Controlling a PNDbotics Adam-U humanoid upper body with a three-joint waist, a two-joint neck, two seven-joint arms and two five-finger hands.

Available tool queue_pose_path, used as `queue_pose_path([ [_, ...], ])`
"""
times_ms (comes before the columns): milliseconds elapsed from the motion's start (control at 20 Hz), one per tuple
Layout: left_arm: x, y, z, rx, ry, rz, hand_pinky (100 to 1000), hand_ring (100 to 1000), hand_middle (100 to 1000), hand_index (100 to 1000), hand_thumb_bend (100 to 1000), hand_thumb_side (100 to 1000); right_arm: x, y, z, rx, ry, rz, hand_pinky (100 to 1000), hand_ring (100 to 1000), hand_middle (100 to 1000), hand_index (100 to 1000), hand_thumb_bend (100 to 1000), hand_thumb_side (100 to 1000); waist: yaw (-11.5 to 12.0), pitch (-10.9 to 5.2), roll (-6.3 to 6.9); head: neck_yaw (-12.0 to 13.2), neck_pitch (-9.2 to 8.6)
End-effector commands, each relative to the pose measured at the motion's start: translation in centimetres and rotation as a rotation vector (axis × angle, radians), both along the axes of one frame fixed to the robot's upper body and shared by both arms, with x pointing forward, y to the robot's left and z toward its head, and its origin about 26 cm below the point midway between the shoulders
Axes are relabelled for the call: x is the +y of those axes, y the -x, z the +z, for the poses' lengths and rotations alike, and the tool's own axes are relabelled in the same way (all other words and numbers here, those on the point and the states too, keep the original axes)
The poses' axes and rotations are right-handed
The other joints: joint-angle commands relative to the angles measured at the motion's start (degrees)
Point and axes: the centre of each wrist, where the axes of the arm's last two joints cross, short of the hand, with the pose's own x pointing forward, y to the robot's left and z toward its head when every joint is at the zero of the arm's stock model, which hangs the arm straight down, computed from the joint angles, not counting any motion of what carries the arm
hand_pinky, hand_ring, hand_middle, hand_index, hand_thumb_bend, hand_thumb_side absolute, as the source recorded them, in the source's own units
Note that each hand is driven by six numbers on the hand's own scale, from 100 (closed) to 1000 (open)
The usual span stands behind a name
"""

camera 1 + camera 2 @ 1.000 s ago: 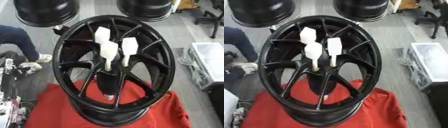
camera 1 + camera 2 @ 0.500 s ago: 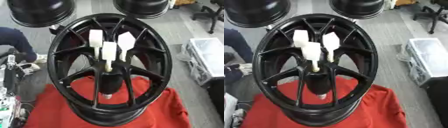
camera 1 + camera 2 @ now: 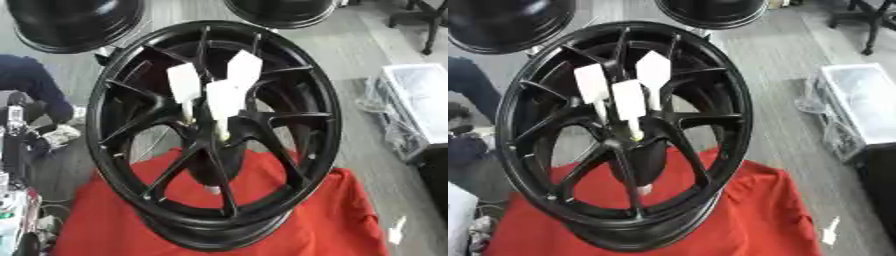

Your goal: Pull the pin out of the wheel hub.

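The big black spoked metal wheel (image 3: 210, 135) is standing on the red cloth (image 3: 289, 215) as before; it is turning, and the camera is shifting. Three white flag-topped pins (image 3: 627, 102) are still sticking in its hub. Only the left robot hand is showing, away from the pins, so nothing is pulled yet.

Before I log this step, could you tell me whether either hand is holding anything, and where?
Nothing is held: the left hand is in view and empty, the right is out of view. The white-tagged pins stand untouched in the wheel hub.
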Motion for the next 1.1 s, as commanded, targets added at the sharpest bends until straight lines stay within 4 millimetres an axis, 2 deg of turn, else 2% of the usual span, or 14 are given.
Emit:
queue_pose_path([
  [50,-0.1,-0.1,0.7,-0.022,-0.010,-0.014,687,843,698,673,268,824,1.0,0.8,-1.1,-0.078,-0.021,-0.050,791,805,765,835,611,363,0.20,-1.34,-0.42,-0.55,-0.07],
  [100,-0.1,-0.1,0.6,-0.020,-0.011,-0.018,687,843,698,673,268,824,1.6,1.4,-2.0,-0.090,-0.023,-0.061,790,803,762,833,759,383,0.38,-1.47,-0.53,-0.70,-0.06],
  [150,-0.2,-0.1,0.6,-0.017,-0.011,-0.021,687,843,698,673,268,824,2.0,2.0,-2.7,-0.103,-0.016,-0.072,790,802,761,832,606,367,0.59,-1.60,-0.62,-0.86,-0.06],
  [300,-0.4,0.0,0.3,-0.009,-0.011,-0.033,687,843,698,673,269,824,2.8,4.2,-4.1,-0.145,0.024,-0.103,789,800,757,829,601,376,1.37,-2.04,-0.72,-1.35,-0.05],
  [400,-0.5,0.0,0.2,-0.005,-0.011,-0.040,687,844,698,673,268,824,3.5,4.7,-4.1,-0.192,0.057,-0.106,788,795,751,825,593,377,1.88,-2.27,-0.70,-1.64,-0.05],
  [850,-0.7,0.0,0.1,-0.006,-0.006,-0.051,687,845,701,673,269,824,9.9,2.3,-1.5,-0.494,0.117,0.077,788,791,746,826,583,385,2.09,-2.23,-0.44,-1.58,-0.05],
  [1100,-0.8,0.0,0.1,-0.008,-0.004,-0.053,687,847,702,673,269,824,13.1,1.6,0.6,-0.560,0.081,0.163,786,788,742,826,576,383,2.01,-2.11,-0.34,-1.39,-0.05],
])
